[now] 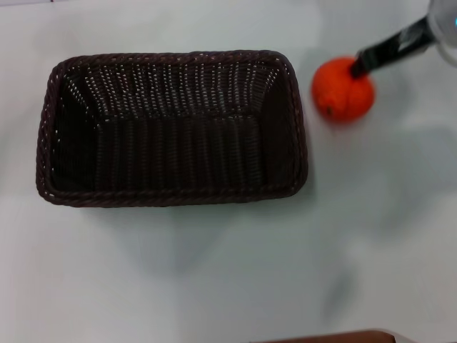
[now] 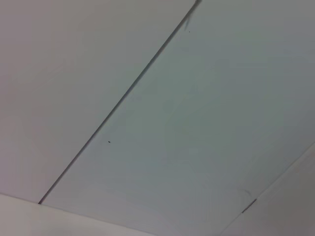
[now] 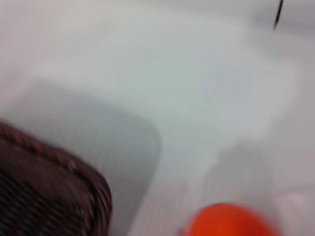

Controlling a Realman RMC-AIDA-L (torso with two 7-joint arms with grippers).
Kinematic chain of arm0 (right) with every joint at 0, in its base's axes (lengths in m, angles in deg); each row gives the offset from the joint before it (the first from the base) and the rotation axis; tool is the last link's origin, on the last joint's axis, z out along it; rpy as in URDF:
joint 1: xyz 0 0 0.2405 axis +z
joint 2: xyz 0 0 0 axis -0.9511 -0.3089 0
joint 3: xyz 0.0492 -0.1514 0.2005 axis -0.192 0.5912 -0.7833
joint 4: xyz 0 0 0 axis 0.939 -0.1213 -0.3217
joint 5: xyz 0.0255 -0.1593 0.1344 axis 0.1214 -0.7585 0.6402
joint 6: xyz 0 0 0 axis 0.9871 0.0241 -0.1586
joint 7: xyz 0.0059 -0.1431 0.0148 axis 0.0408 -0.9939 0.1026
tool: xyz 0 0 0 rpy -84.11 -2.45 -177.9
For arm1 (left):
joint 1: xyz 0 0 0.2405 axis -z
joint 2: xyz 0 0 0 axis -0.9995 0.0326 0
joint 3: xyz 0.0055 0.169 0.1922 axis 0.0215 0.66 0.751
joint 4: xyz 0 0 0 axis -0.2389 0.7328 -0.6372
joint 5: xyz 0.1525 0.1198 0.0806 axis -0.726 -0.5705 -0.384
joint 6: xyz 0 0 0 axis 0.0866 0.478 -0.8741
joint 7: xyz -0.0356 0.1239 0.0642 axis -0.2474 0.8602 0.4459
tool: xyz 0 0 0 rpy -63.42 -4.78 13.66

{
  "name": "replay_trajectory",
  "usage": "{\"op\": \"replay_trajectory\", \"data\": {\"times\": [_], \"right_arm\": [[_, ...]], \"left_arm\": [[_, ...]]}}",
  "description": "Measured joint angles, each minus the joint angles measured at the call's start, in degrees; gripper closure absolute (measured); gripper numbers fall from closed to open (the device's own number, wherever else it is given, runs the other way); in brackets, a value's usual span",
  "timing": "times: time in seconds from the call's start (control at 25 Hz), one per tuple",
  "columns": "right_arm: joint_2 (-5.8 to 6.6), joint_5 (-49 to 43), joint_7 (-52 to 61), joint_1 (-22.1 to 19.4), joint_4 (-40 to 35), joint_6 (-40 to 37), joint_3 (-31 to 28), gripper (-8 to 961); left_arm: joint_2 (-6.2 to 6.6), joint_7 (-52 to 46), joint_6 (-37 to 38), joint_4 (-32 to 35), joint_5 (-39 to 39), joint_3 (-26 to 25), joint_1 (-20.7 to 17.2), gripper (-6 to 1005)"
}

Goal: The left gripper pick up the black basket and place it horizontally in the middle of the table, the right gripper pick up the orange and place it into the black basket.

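The right gripper [image 1: 359,68], a thin black bar-like arm tip with a lighter patch along it, reaches in from the far right corner of the head view and its end lies over the top of the small round bright red-orange fruit, the orange [image 1: 342,90]. It is pinching the fruit, though only the dark bar shows and it overlaps the orange.

The orange hangs from the right gripper above the plain flat pale grey-white bench [image 1: 228,271], just to the right of the large rectangular dark brown-black woven basket [image 1: 171,127], with a small gap of bare bench between them. The basket lies with its long side running left to right across the middle of the bench, opening up, braided rim all around. In the right wrist view a corner of the basket [image 3: 54,196] and the edge of the orange [image 3: 229,221] appear apart.

The left gripper is out of sight; the left wrist view shows only bare pale surface.
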Motion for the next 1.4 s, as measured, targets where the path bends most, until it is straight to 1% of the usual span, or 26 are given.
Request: {"op": "replay_trajectory", "data": {"times": [0.2,0.36,0.48,0.6,0.68,0.76,0.84,0.96,1.08,1.2,1.28,1.4], "right_arm": [[0.01,5.14,-0.26,-1.32,-14.52,6.99,-2.48,876],[-0.05,9.50,-0.58,-1.38,-25.51,12.01,-0.36,873],[-0.04,15.70,-2.11,-0.68,-29.57,14.33,1.70,871],[-0.09,21.07,-5.91,0.34,-29.22,14.25,4.32,869],[-0.24,22.34,-8.34,0.82,-27.46,12.56,6.90,867],[-0.39,22.69,-9.81,1.15,-24.63,9.28,10.34,866],[-0.44,23.87,-10.42,1.29,-20.58,4.02,13.58,864],[-0.34,26.76,-11.64,1.65,-14.26,-2.30,14.65,862],[-0.19,29.00,-13.55,1.85,-9.67,-5.91,13.44,650],[-0.17,31.21,-15.52,0.43,-8.47,-8.28,11.40,502],[-0.20,33.44,-17.00,-1.71,-8.66,-10.40,9.98,404],[-0.34,41.59,-23.27,-6.68,-8.52,-15.70,7.93,301]], "left_arm": [[0.06,0.21,0.15,0.00,0.00,0.01,0.06,263],[0.04,0.21,0.19,0.00,0.36,-0.08,-0.03,263],[-0.12,0.21,0.20,0.00,0.77,-0.34,-0.25,263],[-0.28,0.21,0.21,0.02,0.96,-0.79,-0.53,263],[-0.36,0.37,0.25,0.07,1.33,-0.86,-0.83,263],[-0.41,0.56,0.28,0.09,1.62,-0.88,-0.97,263],[-0.52,1.20,0.28,0.10,2.41,-0.88,-1.30,263],[-0.88,3.22,0.33,0.59,4.25,-1.42,-1.72,263],[-1.38,7.18,0.36,2.18,6.65,-3.22,-2.18,263],[-1.81,12.57,0.37,5.29,10.19,-5.61,-2.73,263],[-1.99,17.98,0.45,8.36,13.46,-7.25,-3.37,263],[-2.40,26.82,1.07,12.59,18.68,-7.73,-4.83,263]]}}
